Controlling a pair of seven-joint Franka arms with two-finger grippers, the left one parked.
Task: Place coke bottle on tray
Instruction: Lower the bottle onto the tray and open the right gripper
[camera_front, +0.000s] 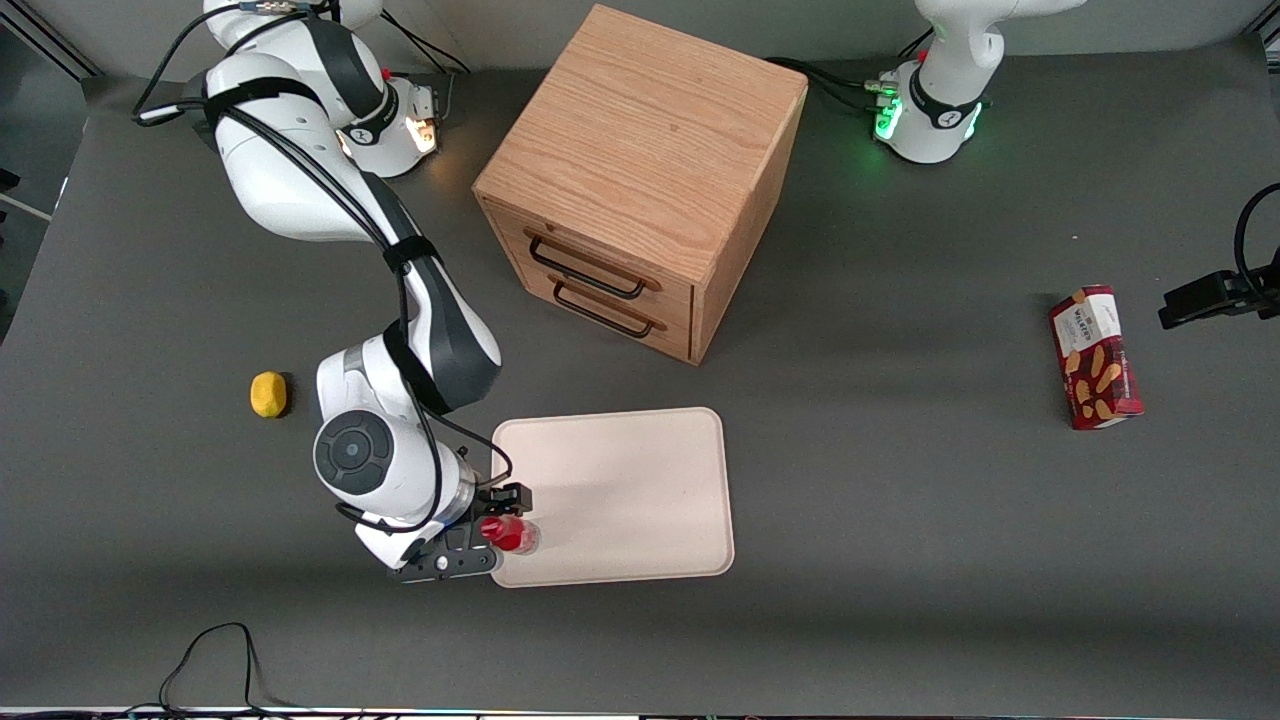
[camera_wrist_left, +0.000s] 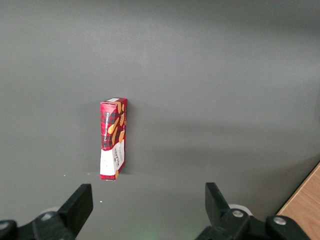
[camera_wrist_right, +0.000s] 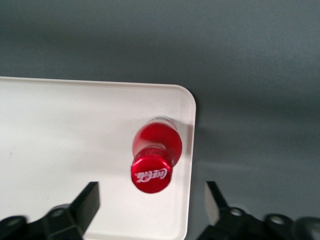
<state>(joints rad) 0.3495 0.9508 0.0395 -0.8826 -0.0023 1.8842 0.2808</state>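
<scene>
The coke bottle (camera_front: 510, 535) stands upright on the cream-white tray (camera_front: 620, 490), close to the tray's corner nearest the front camera at the working arm's end. In the right wrist view I look down on its red cap (camera_wrist_right: 151, 174) with white script, and the tray's rim (camera_wrist_right: 189, 150) runs just beside it. My right gripper (camera_front: 497, 528) is open over the bottle. Its two black fingers (camera_wrist_right: 89, 200) stand wide on either side of the cap and do not touch it.
The wooden drawer cabinet (camera_front: 640, 180) stands farther from the front camera than the tray. A yellow lemon-like object (camera_front: 268, 393) lies toward the working arm's end. A red biscuit box (camera_front: 1094, 357) lies toward the parked arm's end and also shows in the left wrist view (camera_wrist_left: 113, 137).
</scene>
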